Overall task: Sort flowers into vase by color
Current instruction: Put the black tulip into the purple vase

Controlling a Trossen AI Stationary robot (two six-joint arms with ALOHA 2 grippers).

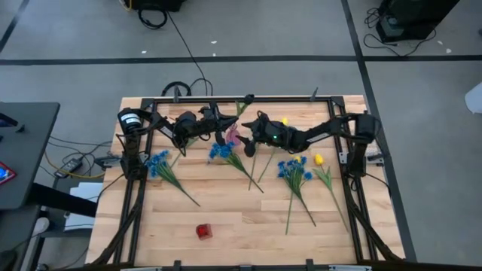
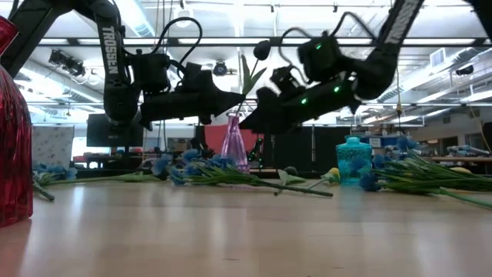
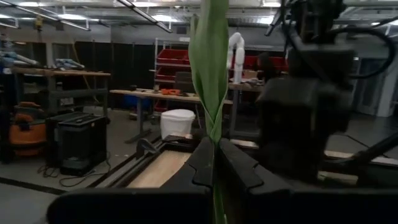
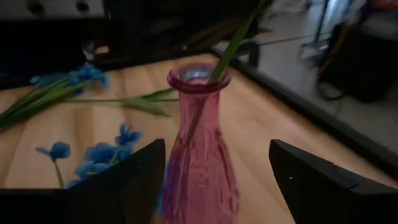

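Holding a long green-stemmed flower [image 3: 210,81] upright, the left gripper [image 3: 214,171] has its jaws clenched on the thin stem, whose lower end stands in the neck of a pink glass vase [image 4: 198,155] near the middle of the surface's far edge. The right gripper [image 4: 214,180] moves in with jaws released, one finger on each side of the vase without visibly touching it. Bunches of blue blossoms [image 1: 226,152] lie flat on the wooden surface [image 1: 241,218], others toward the left edge [image 1: 158,162] and toward the right [image 1: 294,167], beside a yellow tulip [image 1: 318,159]. A small red object [image 1: 202,231] sits near the front edge.

The stems look light, springy and slim, likely to bend or swivel under a loose hold; a grip low on the stem, clear of leaves and bloom, seems safest. Tall, narrow-necked and apparently glass, the vase could tip if nudged sideways.
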